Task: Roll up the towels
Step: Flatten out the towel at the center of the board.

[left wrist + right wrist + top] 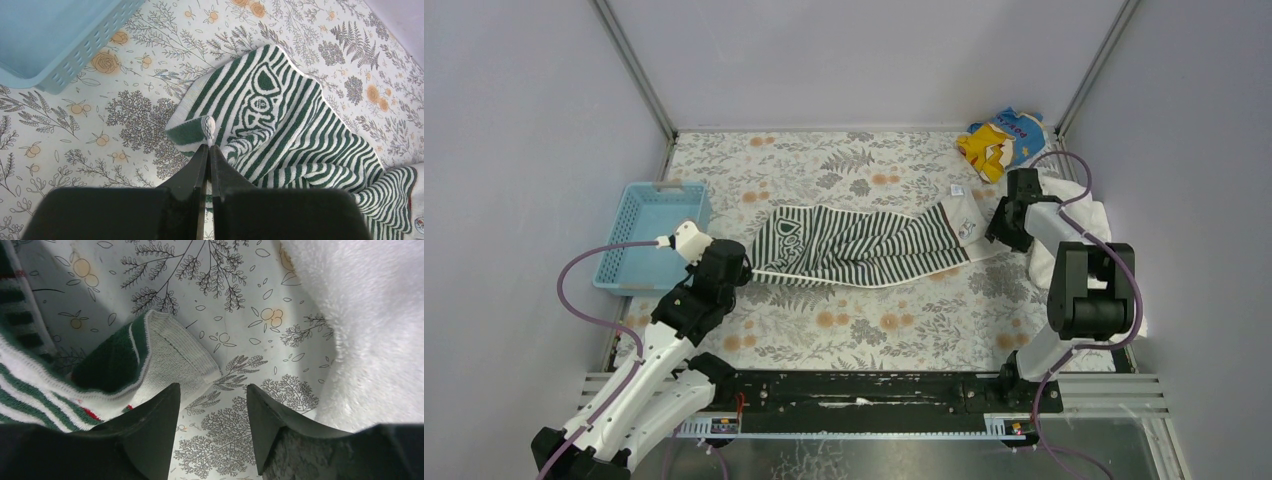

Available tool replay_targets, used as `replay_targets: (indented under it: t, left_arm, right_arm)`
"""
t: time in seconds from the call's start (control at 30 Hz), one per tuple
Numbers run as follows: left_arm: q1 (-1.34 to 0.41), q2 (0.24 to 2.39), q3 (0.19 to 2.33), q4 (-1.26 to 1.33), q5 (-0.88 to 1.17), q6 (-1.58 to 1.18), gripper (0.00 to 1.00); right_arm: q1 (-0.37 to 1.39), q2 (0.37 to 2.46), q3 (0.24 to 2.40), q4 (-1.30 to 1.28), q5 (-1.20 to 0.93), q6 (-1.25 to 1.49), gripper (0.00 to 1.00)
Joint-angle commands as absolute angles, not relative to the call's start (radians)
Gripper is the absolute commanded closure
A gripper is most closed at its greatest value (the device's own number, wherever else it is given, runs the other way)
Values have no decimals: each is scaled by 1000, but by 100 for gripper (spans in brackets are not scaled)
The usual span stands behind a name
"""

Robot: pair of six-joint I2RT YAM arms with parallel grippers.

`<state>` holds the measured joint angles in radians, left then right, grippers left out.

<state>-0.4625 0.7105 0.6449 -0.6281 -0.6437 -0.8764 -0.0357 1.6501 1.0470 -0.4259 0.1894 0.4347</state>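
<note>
Across the middle of the bench point(874, 335) the striped towel point(864, 245) lies spread lengthwise. The left fingers point(206, 152) pinch its corner and the right fingers point(996, 232) stand spread at the opposite hem, probably to straighten it for rolling. The white towel point(1092, 215) lies at the right edge.

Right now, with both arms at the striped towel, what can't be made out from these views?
Large white terry towel: mostly behind the right arm in the top view; cut off by the frame edge in the right wrist view.
Lettering on the yellow-and-blue printed cloth: too small, top view.
How much of the small dark-striped towel the shut left gripper holds: its own fingers cover the pinch, left wrist view.
</note>
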Motion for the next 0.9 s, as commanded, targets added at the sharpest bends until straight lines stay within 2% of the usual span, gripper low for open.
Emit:
replay_targets:
  t: [0.0,0.57,0.87]
  left_arm:
    - [-456,698,648,-597,-671,-861,100]
    - [-455,697,645,-600,-678,-868,100]
    - [-456,702,651,-607,-692,-883,100]
  right_arm:
    - [-40,1658,1034,-390,171,465,42]
    - [-46,1776,1026,-387,151,496,51]
    - [-51,1758,1016,-386,170,521,72]
